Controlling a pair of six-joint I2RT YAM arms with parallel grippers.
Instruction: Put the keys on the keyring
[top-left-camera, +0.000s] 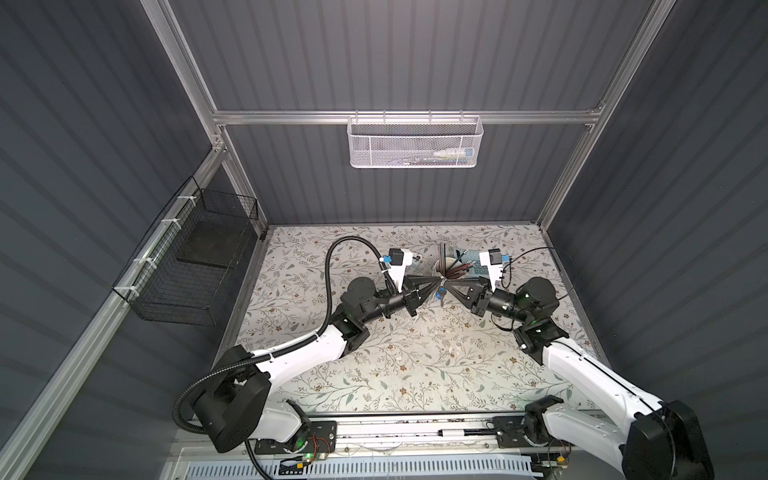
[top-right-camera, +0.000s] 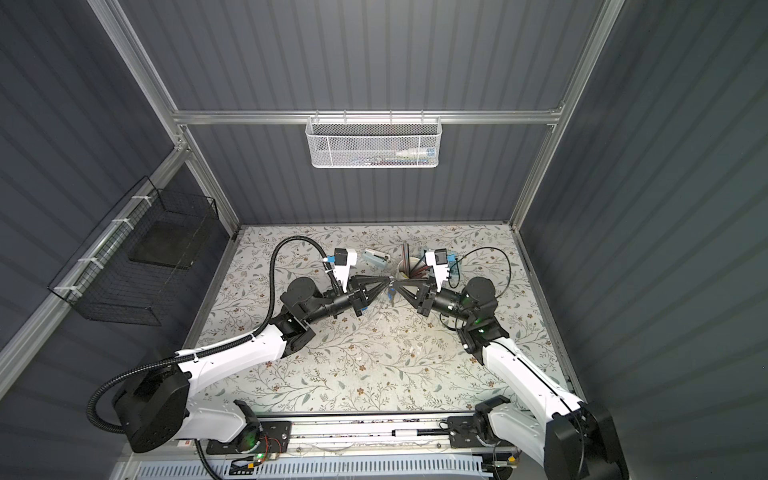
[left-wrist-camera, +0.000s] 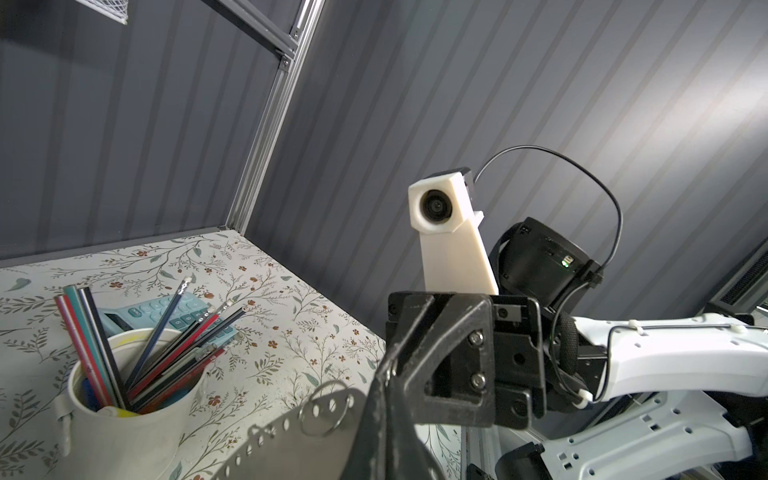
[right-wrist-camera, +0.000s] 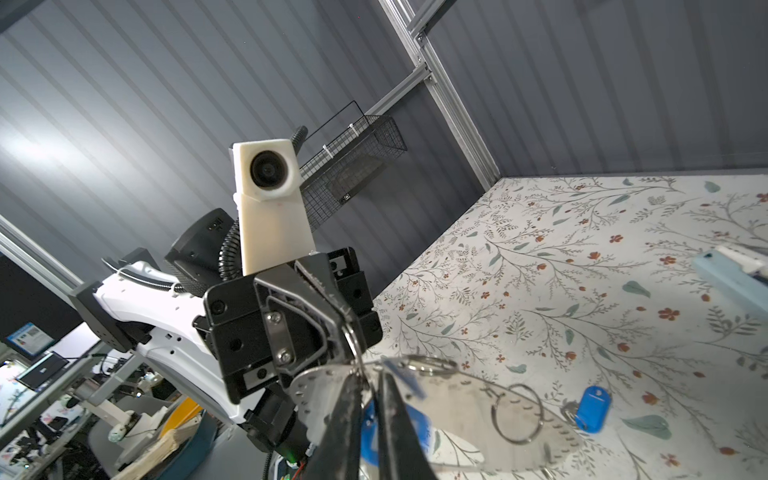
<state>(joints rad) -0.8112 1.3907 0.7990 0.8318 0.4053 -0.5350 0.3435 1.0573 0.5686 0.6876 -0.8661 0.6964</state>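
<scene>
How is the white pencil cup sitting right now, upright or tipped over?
Upright. In the left wrist view the white cup has its mouth facing up, and the pencils lean inside against its rim.

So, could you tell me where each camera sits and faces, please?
Top views: high in front, looking down on the floral table; both arms show.
Left wrist: on left arm, facing the right gripper; own finger shows.
Right wrist: on right arm, facing the left gripper; own fingers show.
Wrist views share the flat grey studded keyring.

cup (left-wrist-camera: 124, 440) hides only a small patch of far side; near table (top-left-camera: 395, 374) bare
</scene>
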